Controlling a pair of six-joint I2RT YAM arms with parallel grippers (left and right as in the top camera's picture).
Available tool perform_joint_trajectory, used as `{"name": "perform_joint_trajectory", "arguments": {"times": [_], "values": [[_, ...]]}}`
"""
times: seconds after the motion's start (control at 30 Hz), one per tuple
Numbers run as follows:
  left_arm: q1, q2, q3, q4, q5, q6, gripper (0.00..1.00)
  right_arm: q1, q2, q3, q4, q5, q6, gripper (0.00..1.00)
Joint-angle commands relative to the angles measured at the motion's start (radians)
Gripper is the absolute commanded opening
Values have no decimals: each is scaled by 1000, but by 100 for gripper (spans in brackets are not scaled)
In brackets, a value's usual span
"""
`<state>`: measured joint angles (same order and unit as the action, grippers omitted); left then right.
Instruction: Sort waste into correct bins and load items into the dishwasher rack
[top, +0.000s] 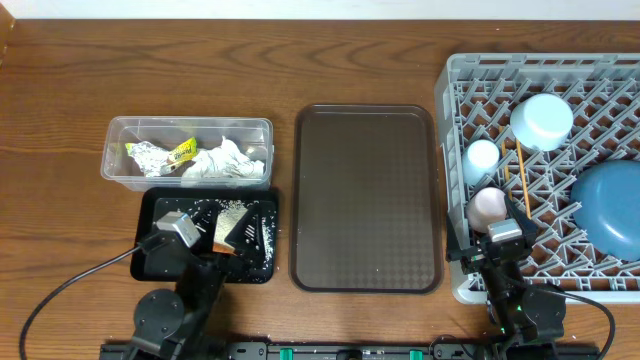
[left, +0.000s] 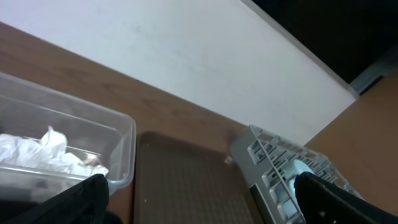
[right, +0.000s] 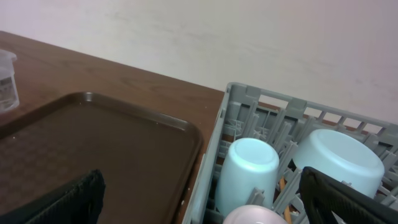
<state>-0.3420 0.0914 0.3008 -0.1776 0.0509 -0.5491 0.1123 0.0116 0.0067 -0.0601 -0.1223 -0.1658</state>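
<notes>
The grey dishwasher rack (top: 600, 80) at the right holds the blue plate (top: 610, 205), the upturned bowl (top: 542, 121), the light blue cup (top: 482, 157), the pink cup (top: 489, 206) and the chopsticks (top: 522, 178). The clear tub (top: 120, 150) holds white tissues (top: 222, 163) and the foil and yellow-green wrapper (top: 165, 153). The black tray (top: 150, 215) holds white food scraps (top: 236, 215). The carrot is hidden. My left gripper (top: 205, 250) is open and empty over the black tray's right half. My right gripper (top: 505, 245) is open and empty at the rack's near left corner.
A large brown serving tray (top: 365, 195) lies between the bins and the rack; it also shows in the left wrist view (left: 186, 186) and the right wrist view (right: 93, 149). A pale wall runs behind the wooden table (top: 300, 60). Cables trail at the near edge.
</notes>
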Motion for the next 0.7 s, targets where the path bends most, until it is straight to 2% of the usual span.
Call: {"name": "perform_joint_trajectory", "arguments": {"times": [0.0,0.13,0.37,0.67], "values": [[5,-46,-47,32,12,6,98,-1,-7,-1,-5,2,-8,99],[4,-90,-107,51,10,6,98,-1,-7,-1,-4,2,-8,99],[4,-90,-197,187,19,7,98,-1,-7,-1,-5,2,-8,99],[4,-90,-297,159,13,36,98,-1,-7,-1,-4,2,-8,99]]}}
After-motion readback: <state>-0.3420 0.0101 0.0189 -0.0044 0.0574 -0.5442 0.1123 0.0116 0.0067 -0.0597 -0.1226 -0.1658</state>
